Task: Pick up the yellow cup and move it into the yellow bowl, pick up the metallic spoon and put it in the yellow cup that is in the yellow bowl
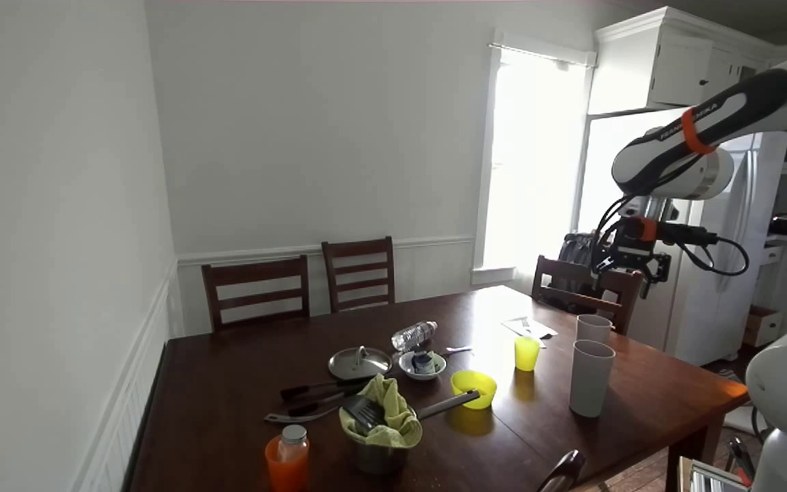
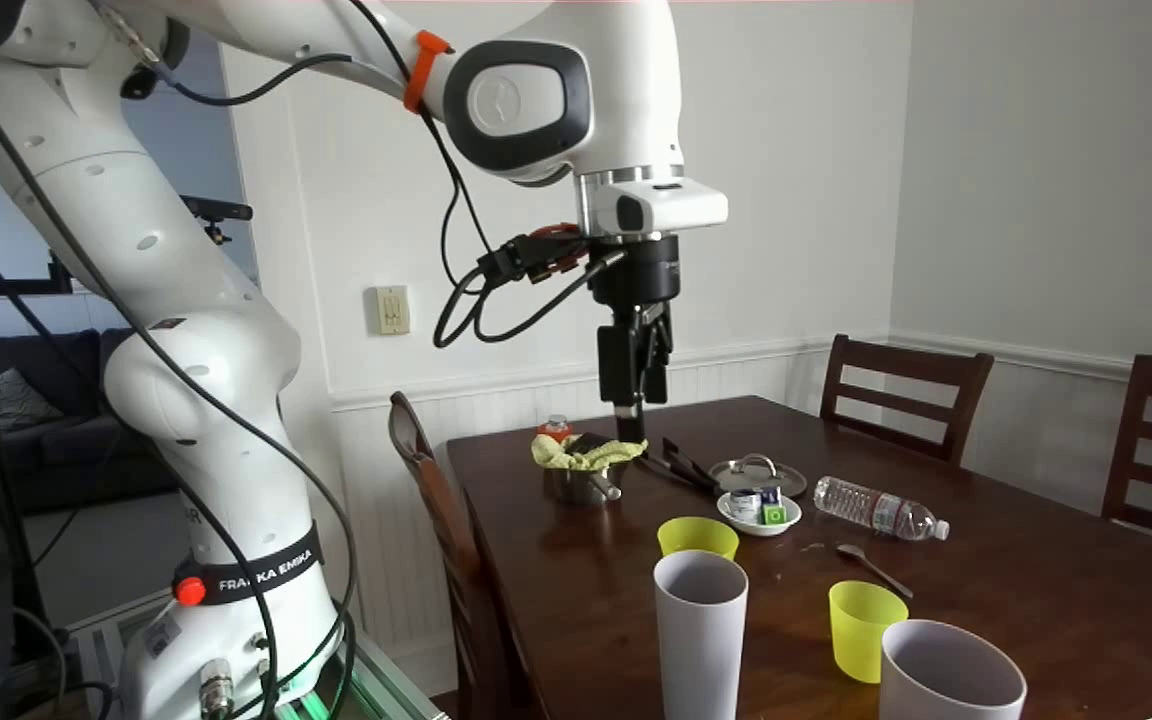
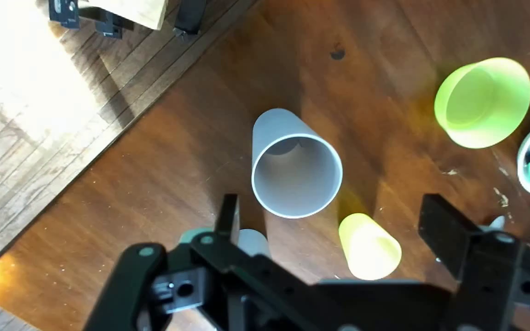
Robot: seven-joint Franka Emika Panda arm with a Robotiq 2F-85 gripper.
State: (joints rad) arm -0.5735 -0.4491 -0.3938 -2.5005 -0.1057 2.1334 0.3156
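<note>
The yellow cup (image 1: 526,354) stands upright on the table in both exterior views (image 2: 858,640). In the wrist view the cup (image 3: 367,248) shows between the open fingers, well below them. The yellow bowl (image 1: 486,398) stands apart from the cup, nearer the pot, and looks empty. It also shows in an exterior view (image 2: 698,537) and at the right of the wrist view (image 3: 515,103). The metallic spoon (image 2: 874,570) lies on the table between bottle and cup; in the wrist view it is mostly hidden by a finger. My gripper (image 3: 330,202) is open, empty and high above the table.
Two tall grey cups (image 1: 591,383) (image 1: 593,328) stand close to the yellow cup. A white bowl with small packs (image 2: 781,522), a water bottle (image 2: 881,508), a lid (image 1: 359,363), a pot with a green cloth (image 1: 381,458) and an orange cup (image 1: 287,471) are also on the table.
</note>
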